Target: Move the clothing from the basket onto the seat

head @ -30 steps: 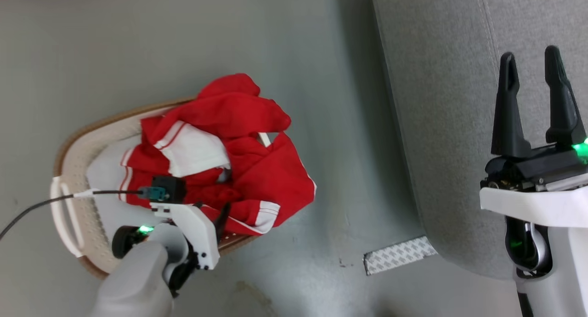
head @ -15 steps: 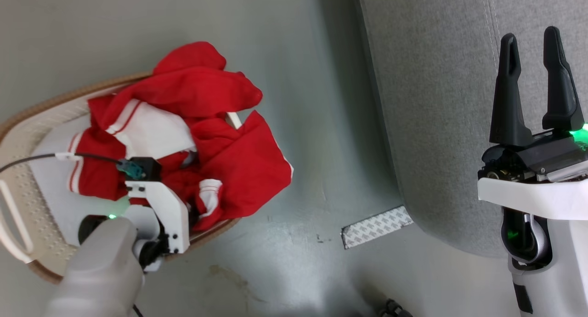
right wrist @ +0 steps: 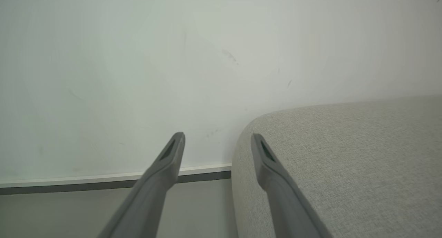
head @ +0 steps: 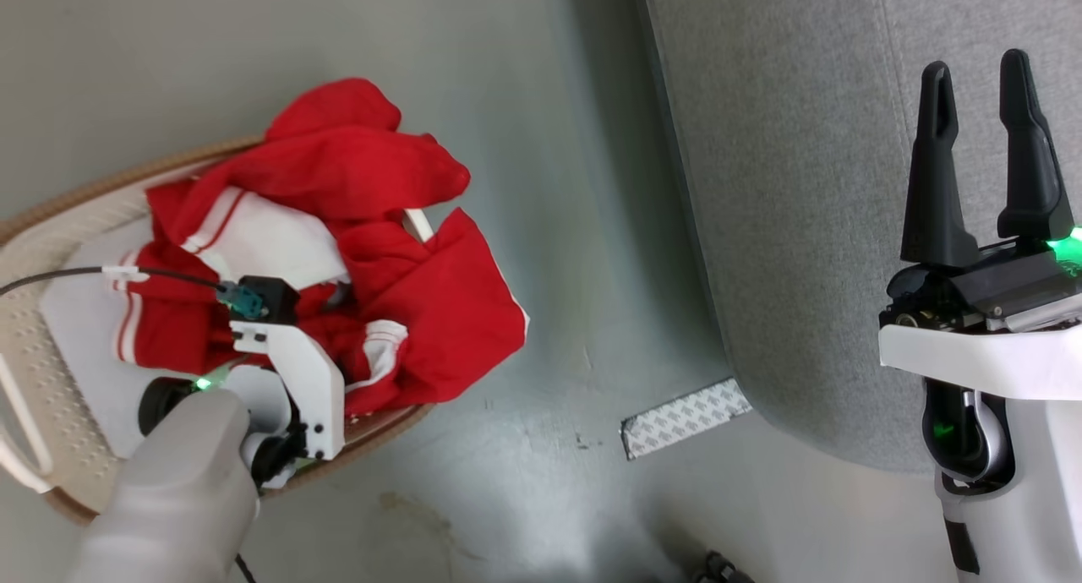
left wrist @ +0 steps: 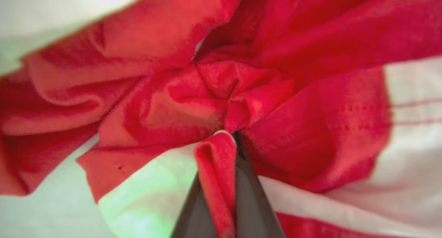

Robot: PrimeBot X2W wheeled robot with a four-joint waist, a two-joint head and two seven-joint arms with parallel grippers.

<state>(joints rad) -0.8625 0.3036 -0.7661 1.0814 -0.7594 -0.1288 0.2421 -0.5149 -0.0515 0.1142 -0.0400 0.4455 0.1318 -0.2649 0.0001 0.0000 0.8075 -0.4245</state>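
The left hand [left wrist: 226,141] is closed on a fold of the clothing [head: 380,296]; in the left wrist view, red fabric is pinched between its two dark fingers. The clothing is heaped in the basket [head: 42,372] at the left of the scene, with one red panel draped over the basket's right rim. The basket is set on the grey floor [head: 549,101]. The seat [head: 803,186] is located to the right, apart from the basket, with no clothing seen on it. The right hand [head: 974,63] is held open and empty, its fingers parted, at the seat's near left edge.
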